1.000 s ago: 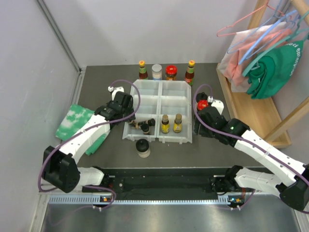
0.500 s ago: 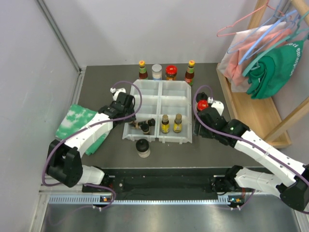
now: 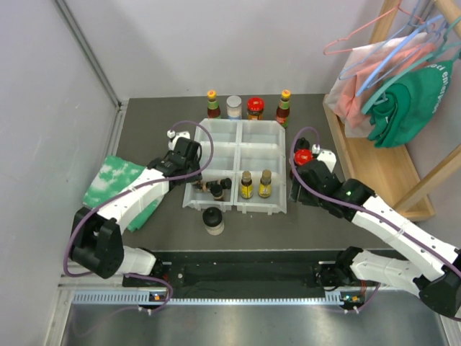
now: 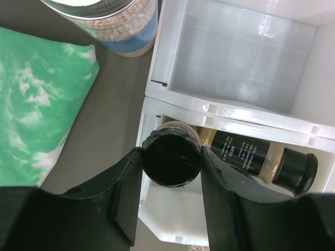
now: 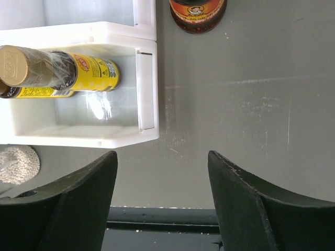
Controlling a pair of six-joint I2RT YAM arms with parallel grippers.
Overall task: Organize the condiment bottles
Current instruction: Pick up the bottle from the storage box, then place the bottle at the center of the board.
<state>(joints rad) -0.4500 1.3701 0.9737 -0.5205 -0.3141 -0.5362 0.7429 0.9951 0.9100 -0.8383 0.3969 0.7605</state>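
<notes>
We find the left gripper (image 4: 171, 156) clamped on the black-capped jar (image 4: 172, 168), which sits between its fingers inside the white tray (image 4: 225, 112). The right gripper (image 5: 162, 159) has its jaws apart, with the yellow-labelled bottles (image 5: 78, 70) ahead and to its left.

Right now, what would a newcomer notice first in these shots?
The white compartmented tray sits mid-table, mostly empty, with two yellow-labelled bottles in its near right compartment. The left tool clamps a black-capped bottle at the tray's near left compartment, while the right tool hangs open over bare table to the tray's right. Four bottles line up beyond the tray's far edge.
</notes>
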